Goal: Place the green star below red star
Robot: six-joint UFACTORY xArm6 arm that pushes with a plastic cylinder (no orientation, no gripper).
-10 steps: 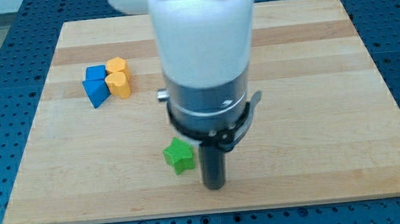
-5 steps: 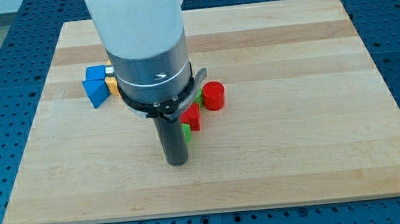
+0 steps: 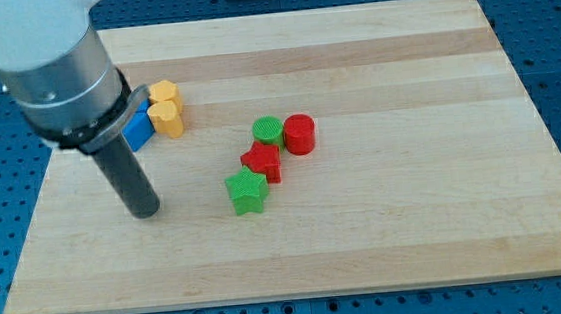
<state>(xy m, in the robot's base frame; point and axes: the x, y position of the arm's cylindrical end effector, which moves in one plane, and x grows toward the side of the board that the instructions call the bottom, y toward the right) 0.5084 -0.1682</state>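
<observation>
Green star: the green star (image 3: 247, 192) is sitting near the middle of the wooden board (image 3: 446, 224), toward the view's bottom, touching the lower left corner of the red star (image 3: 262, 161)
Red star: lying just up and to the view's right of the green star, with a green cylinder (image 3: 268, 131) and a red cylinder (image 3: 300, 133) sitting side by side just above it
Key relation: green star is lying to the view's right of my tip (image 3: 146, 212), at roughly the same height in the view, with bare board between them; not touching
Offset: green star is sitting below the red star but a little toward the view's left, so it is looking diagonal more than straight under
Task state: judging from the layout, placement is looking basically done, or needing only a small nudge toward the view's right to square it up
Next move: if nudging, the tip would be coming at the star's left face and pushing rightward, gently, since the red star is touching and could get dragged along
Jaws: no jaws on this rig, just a plain rod; nothing is being held, tip is resting free of all blocks
Other blocks: two blue blocks (image 3: 139, 129) and two yellow blocks (image 3: 165, 108) are clustering at the view's upper left, partly behind the arm, well apart from the stars
</observation>
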